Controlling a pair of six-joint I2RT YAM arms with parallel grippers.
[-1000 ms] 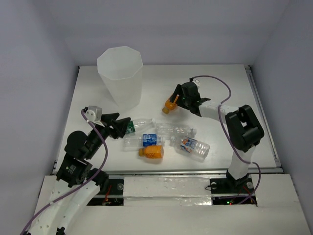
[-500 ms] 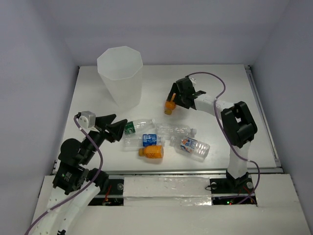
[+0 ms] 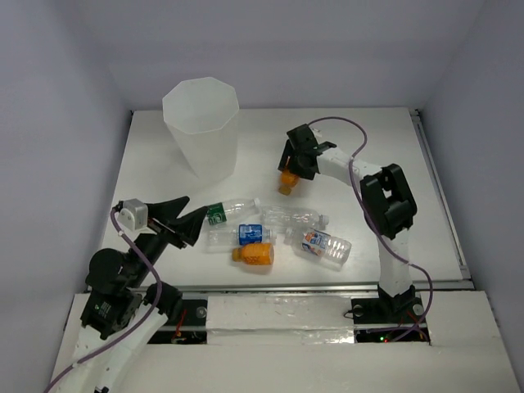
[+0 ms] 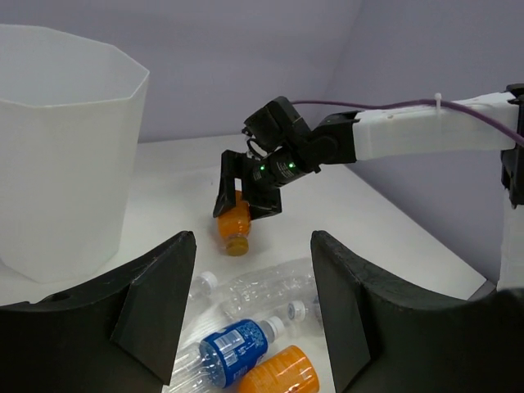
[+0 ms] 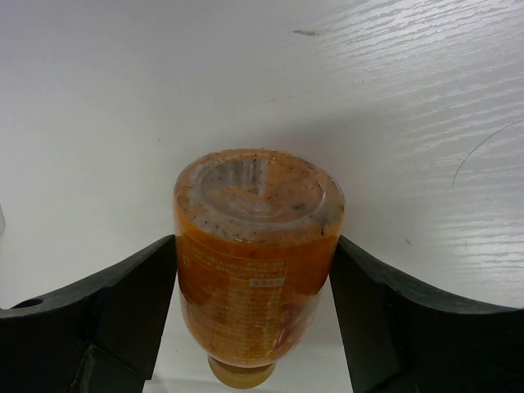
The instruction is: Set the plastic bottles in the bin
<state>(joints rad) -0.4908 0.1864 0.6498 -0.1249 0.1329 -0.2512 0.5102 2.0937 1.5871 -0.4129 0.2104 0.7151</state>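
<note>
Since a second ago the left arm [image 3: 123,278] has pulled back toward its base, further from the bin [image 3: 211,151]. The right arm [image 3: 385,201] has folded its elbow in toward the bin and turned its wrist, and the bottle it holds has hardly shifted. The loose bottles lie as before.

Left fingers [image 4: 155,303]: apart, nothing between them. They sit on the near side of the bin, a little left of it, with tips aimed at the bottle pile, just beside the green-label bottle [image 3: 232,210].

Bin: upright on the worktop [image 3: 368,139], open top, translucent white with flat sides.

Pile: nearer than the bin and to its right, well apart from it, all lying on their sides.
- Green-label bottle is the closest to the bin.
- Blue-label bottle [image 3: 246,235] is just nearside of it.
- Loose orange bottle [image 3: 255,255] touches the blue-label one on its near side.
- Crumpled clear bottle [image 3: 295,218] is further right.
- Orange-blue-label bottle [image 3: 321,245] is the furthest from the bin.

Right fingers [image 5: 123,303]: clamped on the held orange bottle [image 5: 254,254], one finger on each side of its body. That bottle is right of the bin, apart from it and on the far side of the pile. It is tilted cap-down, with the cap at or just over the worktop; I cannot tell if it touches.
</note>
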